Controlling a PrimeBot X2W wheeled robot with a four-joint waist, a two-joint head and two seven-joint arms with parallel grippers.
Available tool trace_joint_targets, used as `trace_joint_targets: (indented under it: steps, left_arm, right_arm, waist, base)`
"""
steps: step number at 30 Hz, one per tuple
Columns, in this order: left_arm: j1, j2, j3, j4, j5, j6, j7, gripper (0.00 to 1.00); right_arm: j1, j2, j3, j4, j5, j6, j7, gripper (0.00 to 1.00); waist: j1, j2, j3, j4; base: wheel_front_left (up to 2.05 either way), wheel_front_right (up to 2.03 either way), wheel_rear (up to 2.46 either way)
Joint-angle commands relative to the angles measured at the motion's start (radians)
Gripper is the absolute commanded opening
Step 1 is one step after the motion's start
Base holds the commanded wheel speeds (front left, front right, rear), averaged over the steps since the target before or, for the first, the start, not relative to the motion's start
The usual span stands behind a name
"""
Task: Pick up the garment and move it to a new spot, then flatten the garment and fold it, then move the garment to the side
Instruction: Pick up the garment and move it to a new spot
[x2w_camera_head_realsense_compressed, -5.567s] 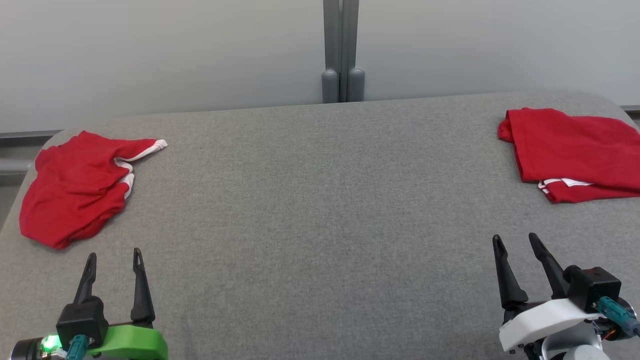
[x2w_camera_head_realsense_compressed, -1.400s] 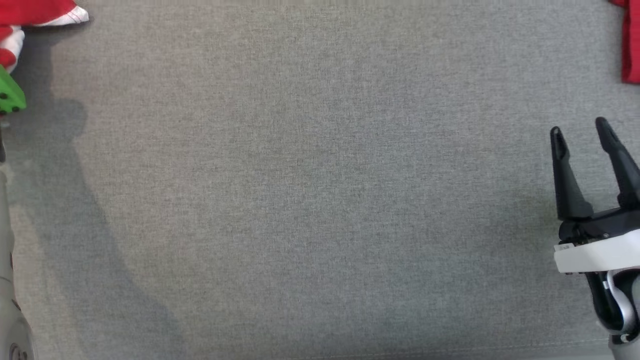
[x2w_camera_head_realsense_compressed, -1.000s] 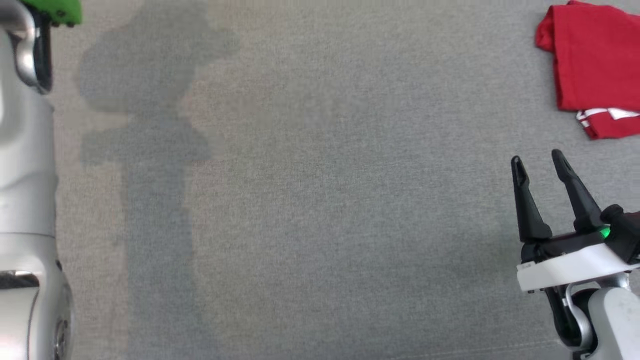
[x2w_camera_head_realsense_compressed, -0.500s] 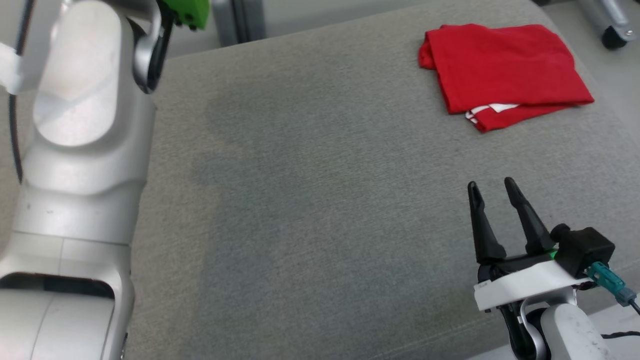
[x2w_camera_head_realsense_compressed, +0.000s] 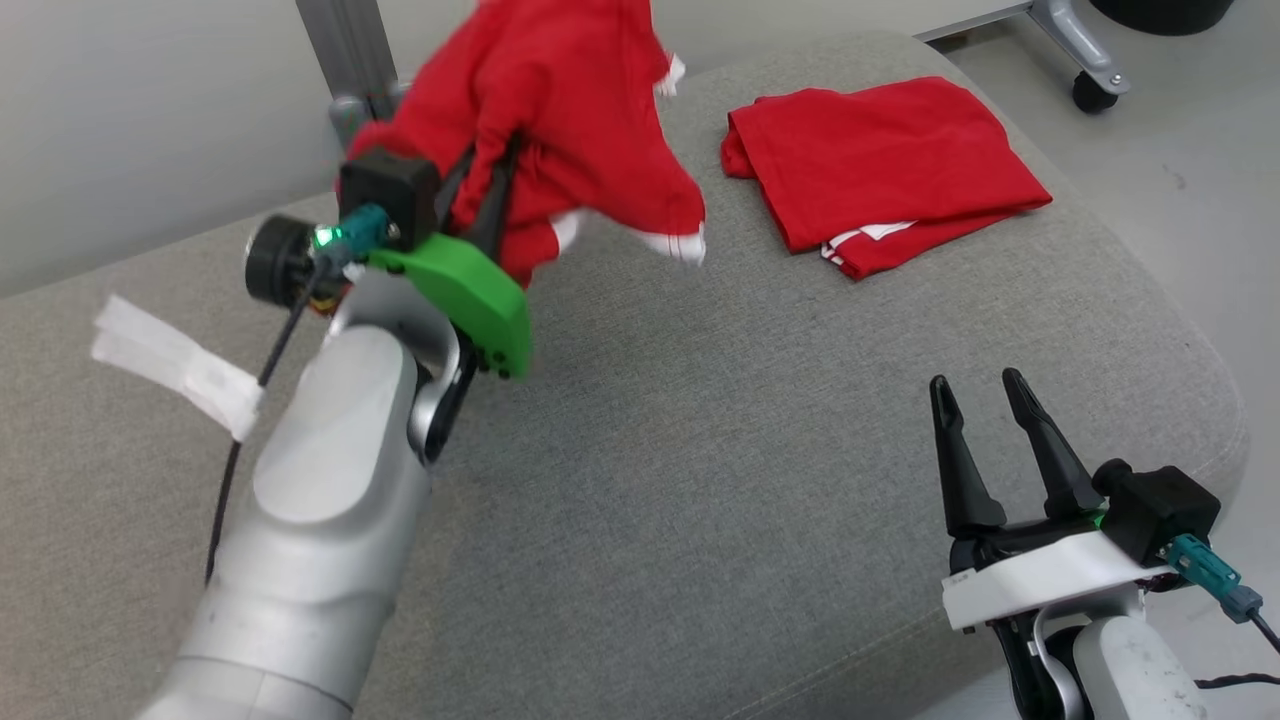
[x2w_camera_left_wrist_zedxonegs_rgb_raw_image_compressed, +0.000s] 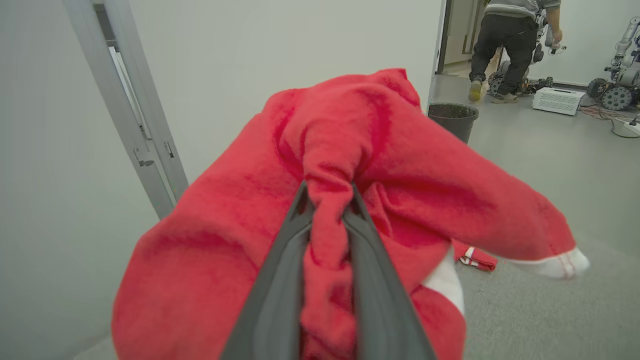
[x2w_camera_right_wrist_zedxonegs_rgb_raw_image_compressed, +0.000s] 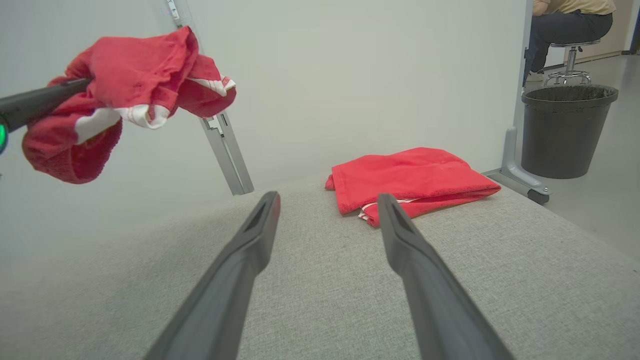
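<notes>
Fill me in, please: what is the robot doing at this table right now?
The left gripper is shut on a bunched red garment with white trim and holds it in the air above the grey padded table. The right gripper is open and empty, low over the table's near right part. A second red garment lies folded on the far right of the table. The held garment has not yet been laid down or flattened.
</notes>
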Motion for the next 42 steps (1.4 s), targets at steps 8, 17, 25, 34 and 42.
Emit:
trace_joint_targets:
  steps: [8,17,25,34,42]
  left_arm:
    - [0.212,-0.002,-0.07,0.093,-0.051,0.012,-0.027,0.0]
    - [0.263,-0.001,-0.201,0.134,-0.092,0.057,-0.092,1.0]
    - [0.266,0.014,-0.159,0.017,-0.091,0.115,-0.152,1.0]
    - [0.471,0.114,0.016,-0.358,0.016,0.184,-0.151,1.0]
    - [0.634,0.141,0.162,-0.519,0.068,0.211,-0.151,1.0]
  right_arm:
    - [-0.005,-0.004,0.005,0.006,-0.002,-0.001,-0.007,1.0]
    - [-0.003,-0.003,0.011,0.02,-0.002,-0.001,-0.009,1.0]
    - [0.036,0.003,-0.012,0.031,-0.012,-0.001,-0.011,1.0]
    - [0.075,0.014,-0.056,0.015,-0.029,-0.001,-0.01,1.0]
    - [0.108,0.023,-0.089,-0.001,-0.038,-0.001,-0.003,1.0]
  waist:
    - [0.0001,-0.0001,0.004,0.023]
    - [0.0001,-0.0001,-0.006,0.045]
    - [0.0001,-0.0001,-0.052,0.096]
    - [0.0001,-0.0001,-0.092,0.188]
    - [0.0001,-0.0001,-0.102,0.279]
  base:
    - [0.0,0.0,0.0]
    - [0.0,0.0,0.0]
    - [0.0,0.0,0.0]
    - [0.0,0.0,0.0]
    - [0.0,0.0,0.0]
